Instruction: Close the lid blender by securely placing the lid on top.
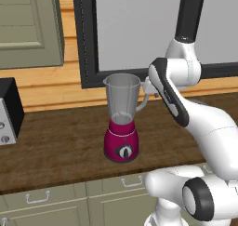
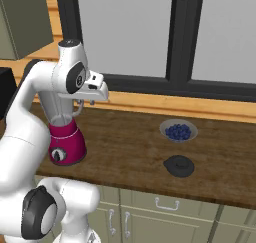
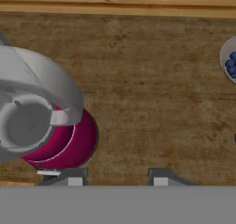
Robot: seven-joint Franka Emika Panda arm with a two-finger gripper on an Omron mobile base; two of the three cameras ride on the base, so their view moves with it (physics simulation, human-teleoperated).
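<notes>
The blender (image 1: 122,127) stands on the wooden counter, magenta base under a clear grey jar whose mouth is uncovered. The hand view looks down into the jar (image 3: 28,121), with the base (image 3: 78,142) at the lower left. The lid (image 2: 179,165), a flat round black cap, lies on the counter far to the blender's right, near the front edge. My gripper (image 3: 114,178) hangs above the counter just right of the jar, beside its handle. It is open, its fingertips (image 3: 159,177) well apart with bare wood between them. From the right base camera the gripper (image 2: 91,102) points down next to the jar.
A small bowl of blueberries (image 2: 178,131) sits behind the lid, also at the hand view's right edge (image 3: 229,64). A black-and-silver appliance (image 1: 7,111) stands at the counter's left end. A dark-framed window (image 1: 135,29) runs along the back wall.
</notes>
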